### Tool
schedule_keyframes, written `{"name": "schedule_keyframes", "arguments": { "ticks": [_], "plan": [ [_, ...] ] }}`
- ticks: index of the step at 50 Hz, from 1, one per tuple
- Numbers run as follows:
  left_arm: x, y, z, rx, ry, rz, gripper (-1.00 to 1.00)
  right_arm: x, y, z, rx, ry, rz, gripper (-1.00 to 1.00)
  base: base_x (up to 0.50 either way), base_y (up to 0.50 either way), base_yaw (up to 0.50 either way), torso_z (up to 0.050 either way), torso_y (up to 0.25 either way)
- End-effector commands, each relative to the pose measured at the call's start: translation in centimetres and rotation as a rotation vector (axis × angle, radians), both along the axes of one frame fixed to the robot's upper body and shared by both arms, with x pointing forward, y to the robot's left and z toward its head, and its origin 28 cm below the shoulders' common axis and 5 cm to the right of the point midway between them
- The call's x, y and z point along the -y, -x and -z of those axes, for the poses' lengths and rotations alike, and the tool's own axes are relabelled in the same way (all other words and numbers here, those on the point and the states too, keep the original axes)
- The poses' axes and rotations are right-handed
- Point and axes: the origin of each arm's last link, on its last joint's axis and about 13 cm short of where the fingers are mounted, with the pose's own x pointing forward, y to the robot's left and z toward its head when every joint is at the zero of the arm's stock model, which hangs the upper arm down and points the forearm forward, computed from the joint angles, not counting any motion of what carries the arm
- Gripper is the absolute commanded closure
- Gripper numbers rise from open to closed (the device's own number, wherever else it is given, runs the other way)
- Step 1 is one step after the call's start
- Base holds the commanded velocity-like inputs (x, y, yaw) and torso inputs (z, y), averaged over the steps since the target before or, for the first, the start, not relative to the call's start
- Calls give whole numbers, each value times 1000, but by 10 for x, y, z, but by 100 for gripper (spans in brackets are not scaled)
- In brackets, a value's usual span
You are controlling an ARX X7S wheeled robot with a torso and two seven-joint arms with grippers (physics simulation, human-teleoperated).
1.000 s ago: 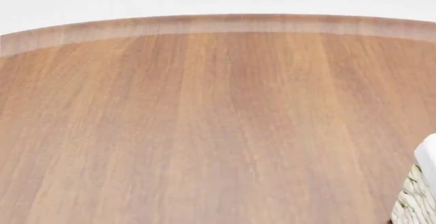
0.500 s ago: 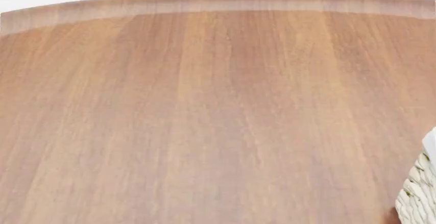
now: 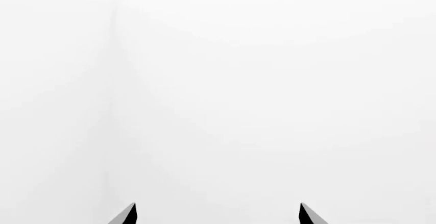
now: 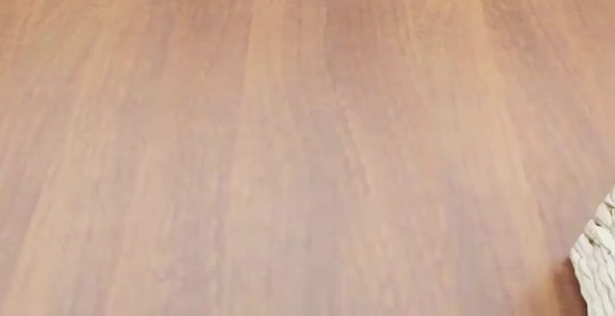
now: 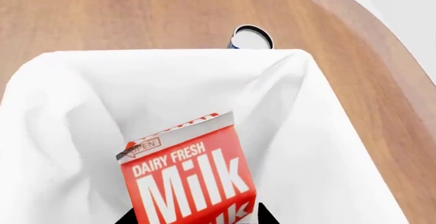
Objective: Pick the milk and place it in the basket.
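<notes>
A: One carton matters here, the milk (image 5: 187, 180). It shows in the right wrist view, red with white "Dairy Fresh Milk" lettering, tilted, its gable top toward the far wall of the basket (image 5: 61, 106).

B: Is it inside the basket?

A: It sits over the white liner, within the rim as seen from above. Whether it touches the bottom I cannot tell.

B: And the right end effector (image 5: 187, 216)?

A: Its two dark fingertips (image 5: 126, 218) show on either side of the carton's lower part, right against it, so it is grasping the milk.

B: What lies beyond the basket?

A: A small round can (image 5: 250, 38) stands on the tabletop (image 5: 136, 9) just past the far rim, partly hidden by the liner.

B: The left end effector (image 3: 216, 215)?

A: Two dark tips spread well apart with nothing between them, so it is released. Only a blank white background is before it.

B: The head view?

A: Mostly bare wooden tabletop (image 4: 288, 143), with a bit of the basket's woven wall (image 4: 598, 258) at the lower right edge.
</notes>
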Motion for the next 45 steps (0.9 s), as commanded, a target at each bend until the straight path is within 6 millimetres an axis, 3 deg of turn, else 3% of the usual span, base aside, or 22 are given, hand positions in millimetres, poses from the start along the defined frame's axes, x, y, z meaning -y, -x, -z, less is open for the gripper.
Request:
{"name": "schedule_keyframes", "arguments": {
  "ticks": [1, 7, 30, 31, 45],
  "plan": [
    [0, 0, 0, 1, -6, 4, -100, 3, -2, -10, 37, 49, 20, 100, 0, 0, 3, 0, -250],
    [0, 0, 0, 4, -5, -5, -100, 3, -1, -10, 38, 48, 21, 100, 2, 0, 3, 0, -201],
    [-1, 1, 0, 11, 11, -9, -100, 1, -3, -2, 7, 48, 7, 100, 1, 0, 2, 0, -1],
    [-1, 1, 0, 11, 10, -9, -100, 1, -3, -2, 2, 48, 0, -100, 11, 0, 4, 0, 0],
    [-1, 1, 0, 10, 14, -7, -100, 2, -1, -3, 2, 51, -1, -100, 0, 0, 0, 0, -1]
  ]
}}
